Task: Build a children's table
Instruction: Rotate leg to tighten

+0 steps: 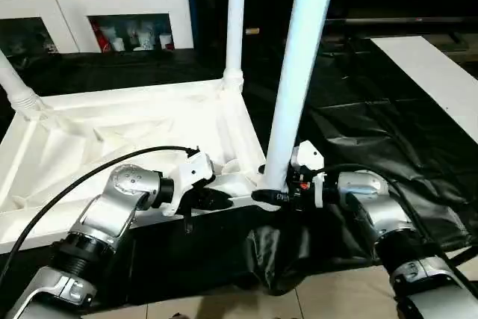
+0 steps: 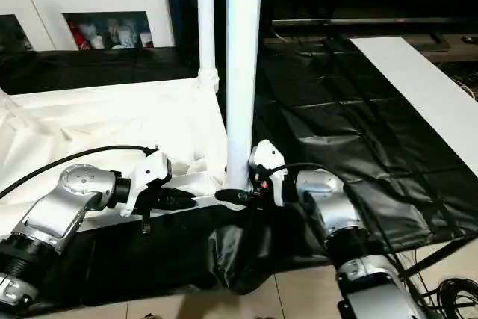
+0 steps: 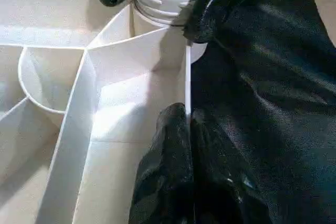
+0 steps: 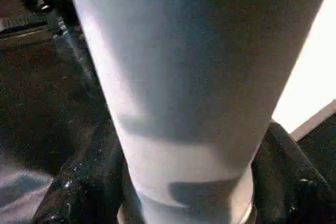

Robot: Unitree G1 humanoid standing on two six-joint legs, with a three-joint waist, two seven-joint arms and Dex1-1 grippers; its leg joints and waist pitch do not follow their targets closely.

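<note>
The children's table top [image 1: 75, 147] lies upside down on the black sheet, white, with ribbed underside. Two white legs stand in its far sockets, one at the far right corner [image 1: 236, 20] and one at the far left [image 1: 15, 84]. A third leg [image 1: 299, 72] stands upright at the near right corner socket. My right gripper [image 1: 272, 196] is shut on this leg's base, one black finger [image 4: 79, 182] on each side. My left gripper [image 1: 216, 201] is shut on the thin near rim [image 3: 188, 77] of the top, just left of that corner.
A white glass-door cabinet [image 1: 112, 5] stands at the back left. A long white board [image 1: 441, 72] lies on the black sheet [image 1: 373, 132] to the right. The sheet hangs over the big table's front edge above floor tiles [image 1: 336, 296]. A black cable [image 1: 75, 184] loops over my left forearm.
</note>
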